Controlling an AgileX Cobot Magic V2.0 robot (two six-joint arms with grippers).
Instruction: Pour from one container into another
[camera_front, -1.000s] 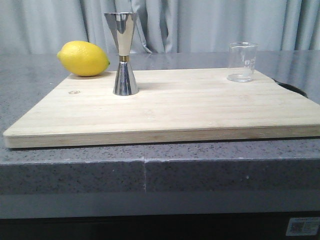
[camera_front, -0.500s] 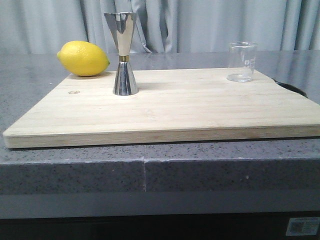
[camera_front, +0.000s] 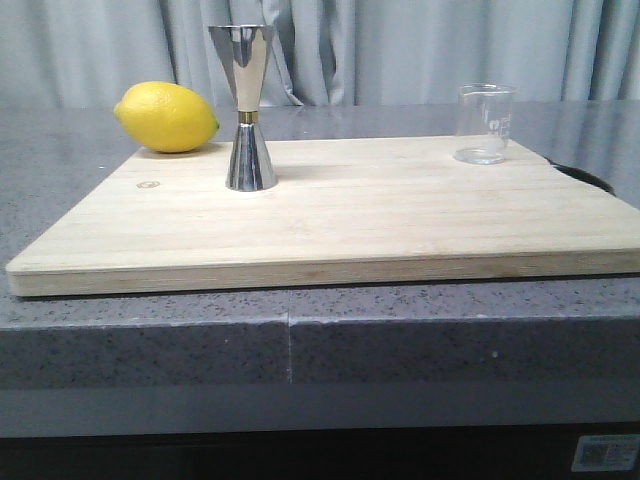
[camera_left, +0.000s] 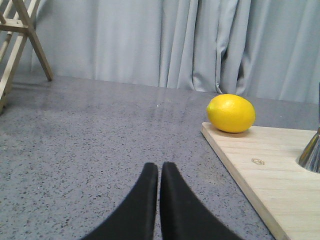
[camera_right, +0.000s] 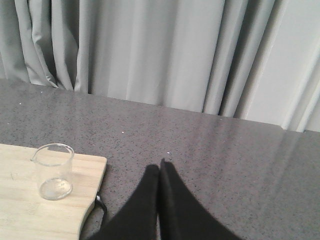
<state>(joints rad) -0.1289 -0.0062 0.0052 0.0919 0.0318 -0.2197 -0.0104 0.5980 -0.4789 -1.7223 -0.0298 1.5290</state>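
right wrist view: beaker (camera_right: 53, 171) upright on board (camera_right: 20, 220), off to one side of closed, empty right gripper (camera_right: 159, 172).
nearer arm: right.
left gripper (camera_left: 159, 172): closed, empty.

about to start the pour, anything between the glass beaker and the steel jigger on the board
Nothing visible. The beaker stands at the board's far right, the jigger toward its left, with bare wood between them. The lemon sits further left, outside that path.

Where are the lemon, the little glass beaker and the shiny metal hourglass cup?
lemon (camera_front: 166, 117), front view, middle of its peel.
glass beaker (camera_front: 485, 124), front view, its side wall.
steel jigger (camera_front: 249, 160), front view, lower cone.
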